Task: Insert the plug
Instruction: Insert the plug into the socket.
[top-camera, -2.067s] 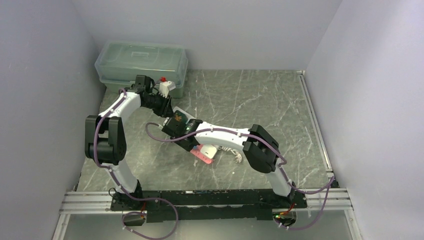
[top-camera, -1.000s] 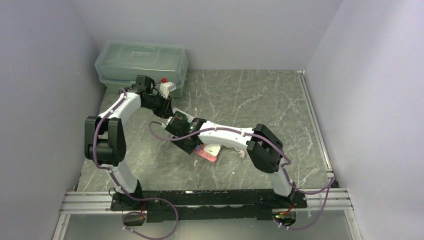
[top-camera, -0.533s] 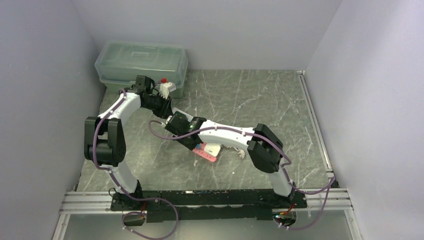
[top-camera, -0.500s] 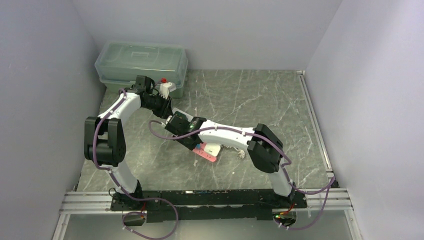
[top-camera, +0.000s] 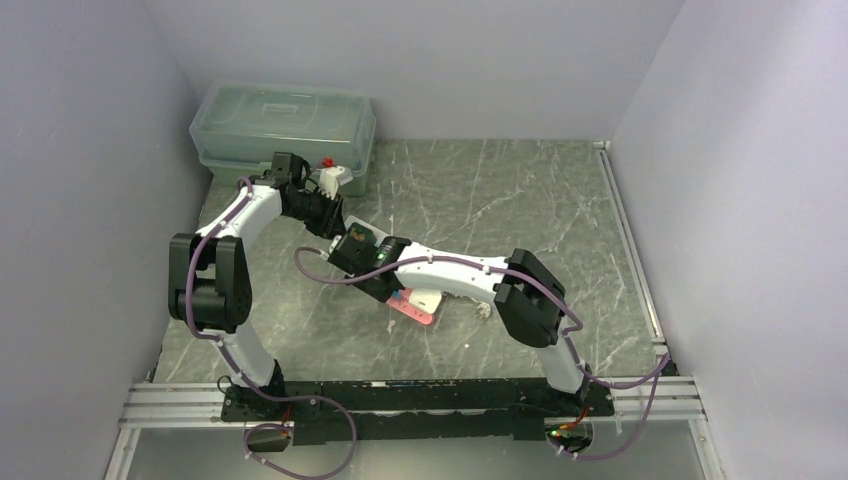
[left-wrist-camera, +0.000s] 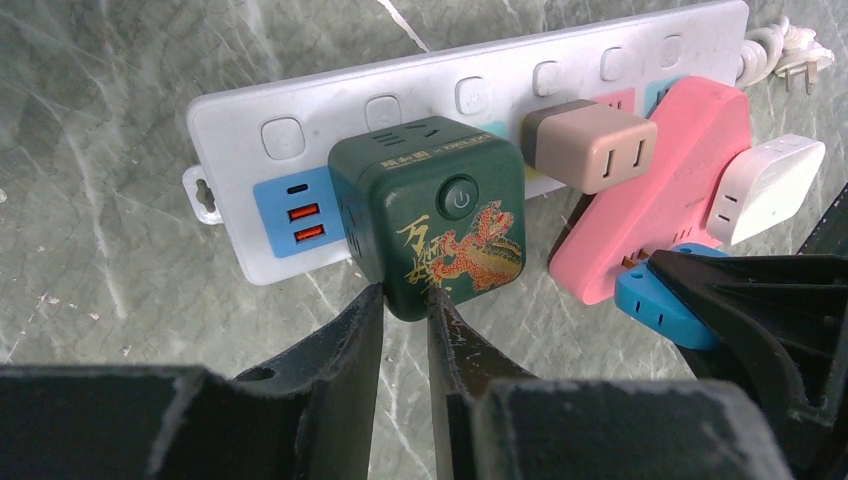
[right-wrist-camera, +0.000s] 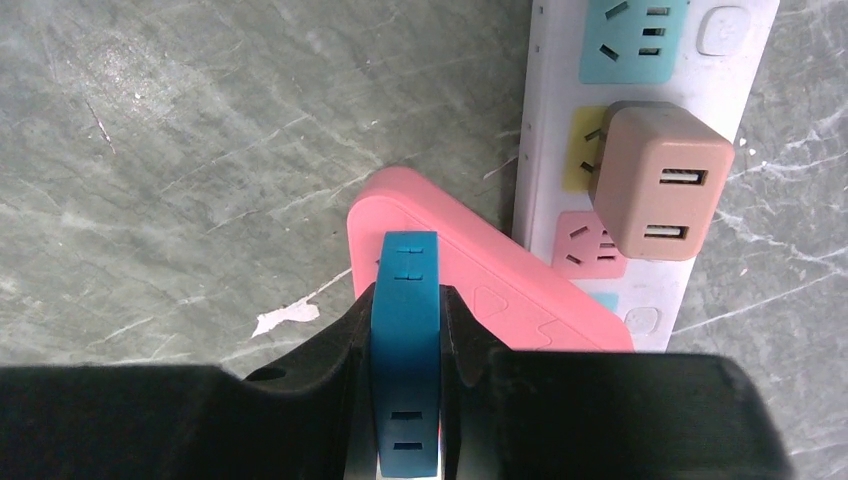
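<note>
Gold dragon on green cube (left-wrist-camera: 430, 225); right gripper (right-wrist-camera: 405, 310), reaching left, pinches blue plug (right-wrist-camera: 405, 265); left gripper (left-wrist-camera: 405, 305): hold unclear.

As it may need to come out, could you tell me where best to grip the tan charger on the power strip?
Probably from straight above, pinching the tan charger's two flat faces that look toward the power strip's long edges; the green cube and pink adapter flank it along the strip.
</note>
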